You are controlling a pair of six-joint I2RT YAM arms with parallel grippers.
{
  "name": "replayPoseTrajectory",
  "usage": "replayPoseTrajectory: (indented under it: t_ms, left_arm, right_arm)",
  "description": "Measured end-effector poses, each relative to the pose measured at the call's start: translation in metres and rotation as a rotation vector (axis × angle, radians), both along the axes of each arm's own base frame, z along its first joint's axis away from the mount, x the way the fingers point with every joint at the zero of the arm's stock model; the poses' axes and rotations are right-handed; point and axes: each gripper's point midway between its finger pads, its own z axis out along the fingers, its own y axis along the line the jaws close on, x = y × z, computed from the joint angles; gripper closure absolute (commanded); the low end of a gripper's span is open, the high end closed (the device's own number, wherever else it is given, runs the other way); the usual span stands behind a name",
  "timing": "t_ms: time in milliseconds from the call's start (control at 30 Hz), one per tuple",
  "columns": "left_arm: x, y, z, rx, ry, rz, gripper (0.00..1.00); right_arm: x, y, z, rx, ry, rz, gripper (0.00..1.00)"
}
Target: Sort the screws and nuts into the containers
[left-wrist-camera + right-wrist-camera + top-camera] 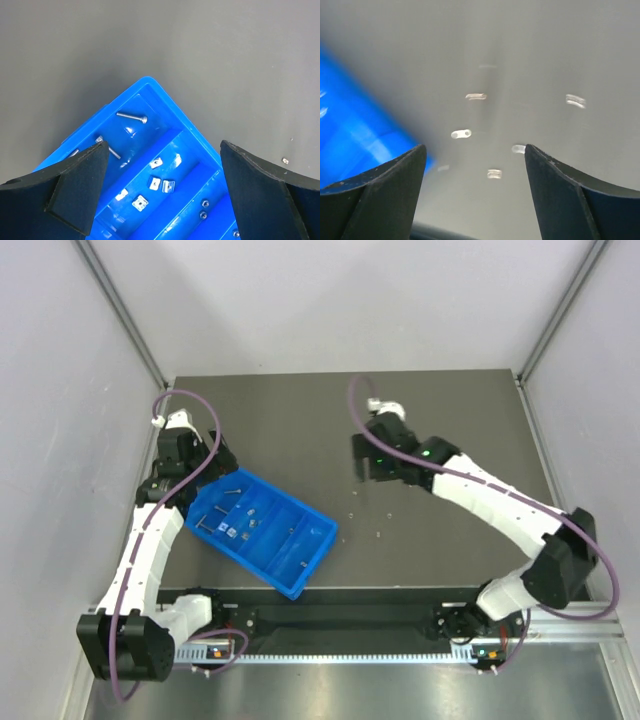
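Bright blue tray (288, 500); shiny silver-grey screws (132, 116) and nuts (157, 163); plain dark grey table (300, 420); white arms (145, 560) with black joints; purple cables (215, 440).

Glossy plastic tray (172, 102), shiny metal screws (132, 116), matt table (225, 60).

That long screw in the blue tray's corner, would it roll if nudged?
Probably: the screw has a slim round shaft, though its wider head would likely curve its path. Walls of the blue tray around it should stop it soon.
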Motion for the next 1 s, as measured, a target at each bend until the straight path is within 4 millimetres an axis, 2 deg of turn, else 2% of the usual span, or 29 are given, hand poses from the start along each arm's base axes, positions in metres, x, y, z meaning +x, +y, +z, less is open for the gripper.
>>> replayPoseTrajectory:
  t_ms: [67,133,267,333,400,633,767,1000]
  left_arm:
    - [0.000,0.000,0.000,-0.001,0.000,-0.001,0.03]
    - [0.000,0.000,0.000,-0.001,0.000,-0.001,0.03]
    - [0.000,0.000,0.000,-0.001,0.000,-0.001,0.03]
    - [0.000,0.000,0.000,-0.001,0.000,-0.001,0.03]
    - [0.000,0.000,0.000,-0.001,0.000,-0.001,0.03]
    - [0.000,0.000,0.000,-0.001,0.000,-0.001,0.03]
    - [0.000,0.000,0.000,-0.001,0.000,-0.001,0.03]
    - [0.000,0.000,0.000,-0.001,0.001,-0.002,0.03]
  right_arm:
    - [0.011,-0.037,-0.011,-0.009,0.009,-0.107,0.23]
    - [0.004,-0.061,-0.037,-0.047,0.061,-0.160,0.25]
    - [-0.023,-0.081,-0.097,-0.122,0.200,-0.206,0.26]
    - [-0.031,-0.084,-0.117,-0.131,0.252,-0.236,0.29]
    - [-0.035,-0.084,-0.128,-0.125,0.281,-0.269,0.32]
    - [-0.029,-0.073,-0.151,-0.059,0.317,-0.372,0.42]
    - [-0.029,-0.072,-0.166,-0.074,0.344,-0.409,0.43]
    - [-0.021,-0.074,-0.169,-0.086,0.325,-0.454,0.49]
